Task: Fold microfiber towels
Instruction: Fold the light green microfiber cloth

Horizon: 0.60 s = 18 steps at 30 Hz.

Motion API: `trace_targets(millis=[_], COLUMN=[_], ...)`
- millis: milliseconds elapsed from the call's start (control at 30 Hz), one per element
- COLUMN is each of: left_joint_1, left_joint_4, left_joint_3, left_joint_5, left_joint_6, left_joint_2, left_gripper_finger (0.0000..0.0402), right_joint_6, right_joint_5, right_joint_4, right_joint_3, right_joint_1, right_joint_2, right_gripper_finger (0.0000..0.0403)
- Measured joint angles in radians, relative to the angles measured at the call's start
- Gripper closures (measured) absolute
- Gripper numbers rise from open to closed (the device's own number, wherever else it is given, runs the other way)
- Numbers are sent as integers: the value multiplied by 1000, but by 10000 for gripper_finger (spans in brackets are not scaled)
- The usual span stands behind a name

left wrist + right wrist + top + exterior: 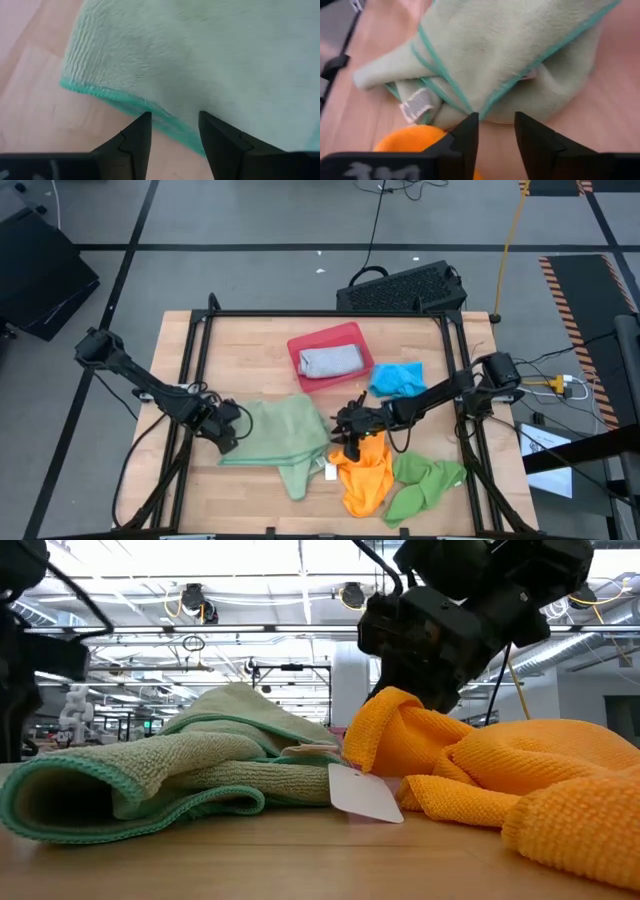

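A sage green towel [285,435] lies bunched and partly doubled over on the table's near middle, also in the low view [150,775]. My left gripper [228,432] stands open at its left edge, fingertips pointing down on either side of the darker green hem [150,107]. My right gripper [350,435] is open at the towel's right side, slanting down toward a hemmed corner [472,111]. Just beneath it lies the crumpled orange towel [365,475], which rests against the green one [410,137]. My left gripper's open fingers [135,135] stand over the green towel's hemmed left edge, from above; whether they touch it I cannot tell. My right gripper's one fingertip [467,127] stands right at the towel's corner; whether it touches it I cannot tell.
At the back middle, a red tray [300,345] holds a folded grey-blue towel [330,362]. A bright blue towel [397,378] lies to its right, a bright green one [425,483] at the near right. A white tag [365,795] sticks out between the green and orange towels.
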State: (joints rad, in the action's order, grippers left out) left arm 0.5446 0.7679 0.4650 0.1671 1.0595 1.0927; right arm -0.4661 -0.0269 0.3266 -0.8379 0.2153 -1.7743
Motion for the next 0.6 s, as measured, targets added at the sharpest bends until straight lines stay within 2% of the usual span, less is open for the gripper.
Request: trace_targets(millis=[200, 333, 400, 533, 600], left_joint_1=[0, -7, -18, -66, -129], left_joint_4=[36, 156, 239, 344, 356], left_joint_3=[77, 139, 169, 184, 177], left_joint_5=[-11, -17, 16, 151, 148], left_joint_6=[-69, -109, -122, -143, -170], left_joint_2=[-3, -3, -2, -3, -3], left_gripper_finger=[236, 236, 236, 234, 224], right_joint_6=[80, 146, 185, 281, 327], right_joint_5=[-7, -29, -29, -29, -29], right_joint_4=[-94, -124, -130, -120, -117], right_joint_3=[0, 0, 0, 0, 0], right_joint_1=[-13, -13, -13, -13, -13], right_joint_2=[33, 49, 57, 61, 61], right_gripper_finger=[260, 259, 259, 259, 259])
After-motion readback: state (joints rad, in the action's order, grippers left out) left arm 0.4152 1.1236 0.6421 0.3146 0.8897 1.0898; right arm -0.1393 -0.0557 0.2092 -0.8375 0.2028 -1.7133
